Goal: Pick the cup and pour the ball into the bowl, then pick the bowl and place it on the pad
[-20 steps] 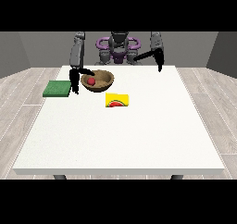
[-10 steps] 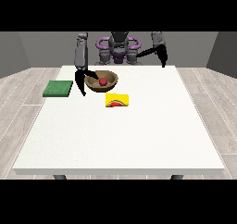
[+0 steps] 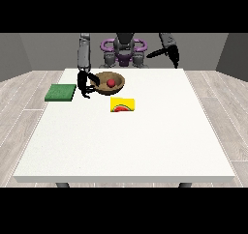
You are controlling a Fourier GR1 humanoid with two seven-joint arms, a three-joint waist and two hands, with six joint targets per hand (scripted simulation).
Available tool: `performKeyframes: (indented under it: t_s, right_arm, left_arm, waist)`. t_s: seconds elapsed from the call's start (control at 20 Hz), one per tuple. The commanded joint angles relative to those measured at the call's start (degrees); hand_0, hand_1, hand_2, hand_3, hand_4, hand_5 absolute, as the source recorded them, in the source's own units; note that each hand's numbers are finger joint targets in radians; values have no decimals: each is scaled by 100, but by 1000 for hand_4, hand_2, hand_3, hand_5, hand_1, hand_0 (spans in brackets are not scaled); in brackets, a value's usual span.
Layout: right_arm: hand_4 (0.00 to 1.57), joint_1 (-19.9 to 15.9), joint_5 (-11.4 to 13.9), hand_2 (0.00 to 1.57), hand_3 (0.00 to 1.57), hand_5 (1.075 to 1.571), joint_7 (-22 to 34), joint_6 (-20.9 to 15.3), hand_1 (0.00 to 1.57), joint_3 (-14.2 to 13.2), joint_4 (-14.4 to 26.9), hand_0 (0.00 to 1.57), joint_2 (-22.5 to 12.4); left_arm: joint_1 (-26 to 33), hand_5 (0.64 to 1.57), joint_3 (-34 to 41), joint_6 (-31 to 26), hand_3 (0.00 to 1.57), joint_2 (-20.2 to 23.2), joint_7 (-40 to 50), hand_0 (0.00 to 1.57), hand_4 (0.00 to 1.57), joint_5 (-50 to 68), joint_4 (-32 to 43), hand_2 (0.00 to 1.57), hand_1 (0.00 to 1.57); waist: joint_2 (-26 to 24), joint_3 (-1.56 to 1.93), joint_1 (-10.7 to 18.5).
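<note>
While the robot hand at the view's left [image 3: 85, 84] clasps the bowl [image 3: 107, 83] rim, the other [image 3: 173, 53] hangs raised, fingers unclear.

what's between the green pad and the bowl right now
In the front view, the hand at the view's left hangs between the green pad and the bowl, right at the bowl's rim. Apart from it, only bare white table.
</note>
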Motion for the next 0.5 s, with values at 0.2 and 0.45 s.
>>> performKeyframes:
  t_s: [0.2, 0.45]
  right_arm:
    - [1039, -494, 27, 1571, 1571, 1559, 1648, 173, 1571, 251, -226, 1571, -214]
    - [1067, -498, -188, 1571, 1571, 1552, 2148, 448, 1571, 147, -659, 1571, -514]
  left_arm:
    - [131, 1570, 433, 83, 0, 241, 44, 0, 0, 195, 477, 0, 0]
    - [521, 1570, 677, 37, 0, 551, -520, 0, 0, 277, 758, 0, 0]
  waist:
    - [-394, 96, -618]
    - [-498, 96, -886]
